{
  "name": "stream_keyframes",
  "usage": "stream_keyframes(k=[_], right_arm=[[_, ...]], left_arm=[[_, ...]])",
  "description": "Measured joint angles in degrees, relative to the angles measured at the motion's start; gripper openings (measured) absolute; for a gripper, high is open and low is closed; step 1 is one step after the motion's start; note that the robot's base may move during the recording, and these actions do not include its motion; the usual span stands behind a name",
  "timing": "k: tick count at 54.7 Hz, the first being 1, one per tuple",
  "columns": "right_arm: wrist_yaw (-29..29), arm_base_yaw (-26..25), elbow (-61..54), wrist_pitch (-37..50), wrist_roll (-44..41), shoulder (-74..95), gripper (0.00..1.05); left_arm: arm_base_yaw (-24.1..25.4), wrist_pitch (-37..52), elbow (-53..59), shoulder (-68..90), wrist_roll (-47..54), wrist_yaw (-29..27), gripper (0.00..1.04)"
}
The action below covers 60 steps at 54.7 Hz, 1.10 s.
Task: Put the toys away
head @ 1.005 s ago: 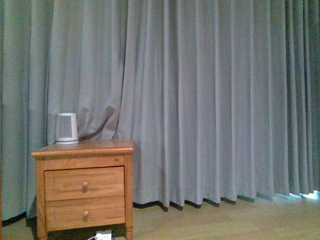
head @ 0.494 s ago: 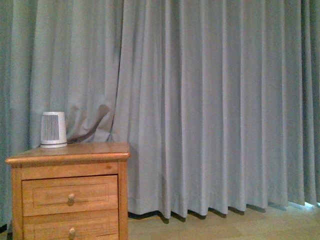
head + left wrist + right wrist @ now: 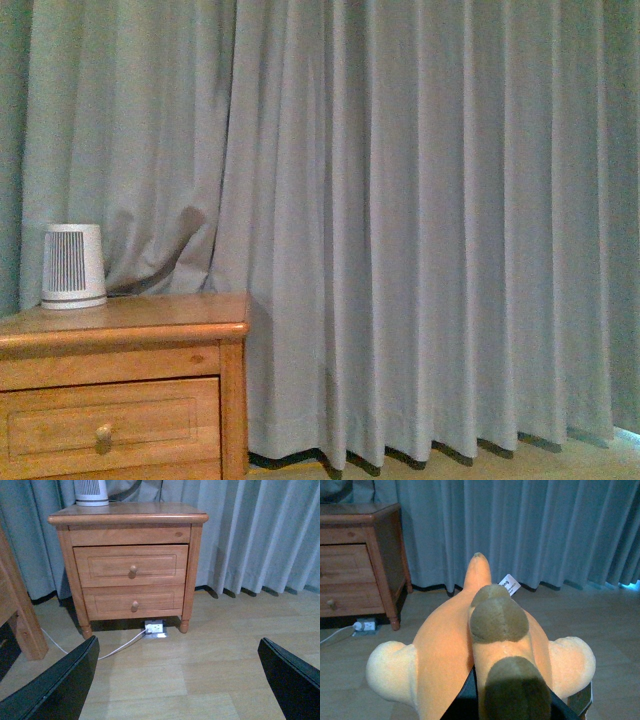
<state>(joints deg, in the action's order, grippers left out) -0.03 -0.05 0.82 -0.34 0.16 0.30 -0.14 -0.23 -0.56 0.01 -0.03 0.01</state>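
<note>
Right now the soft yellow-orange plush animal toy sits in the right gripper. The black jaws are mostly hidden under it but look clamped on its body, and it is off the light wooden floor. The plush has olive-brown patches, two pale rounded limbs sticking out sideways, one pointed orange tip and a white paper tag.

The left gripper is spread wide, its black fingers well apart with nothing between them. It faces the brown wooden two-drawer nightstand. A white power strip lies on the floor under the nightstand, with a white cable running from it.

Neither arm shows in the front view. There the nightstand is at 8 o'clock, a small white ribbed cylinder appliance stands on its top at 9 o'clock, and a grey-blue pleated curtain fills everything from 12 to 6 o'clock, hanging down to the floor.
</note>
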Motion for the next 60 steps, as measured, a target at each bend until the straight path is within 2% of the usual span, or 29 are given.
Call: stream_keyframes(k=[60], right_arm=[[0.1, 0.1, 0.0, 0.0, 0.0, 0.0, 0.07]], left_arm=[[0.0, 0.0, 0.0, 0.1, 0.0, 0.0, 0.98]])
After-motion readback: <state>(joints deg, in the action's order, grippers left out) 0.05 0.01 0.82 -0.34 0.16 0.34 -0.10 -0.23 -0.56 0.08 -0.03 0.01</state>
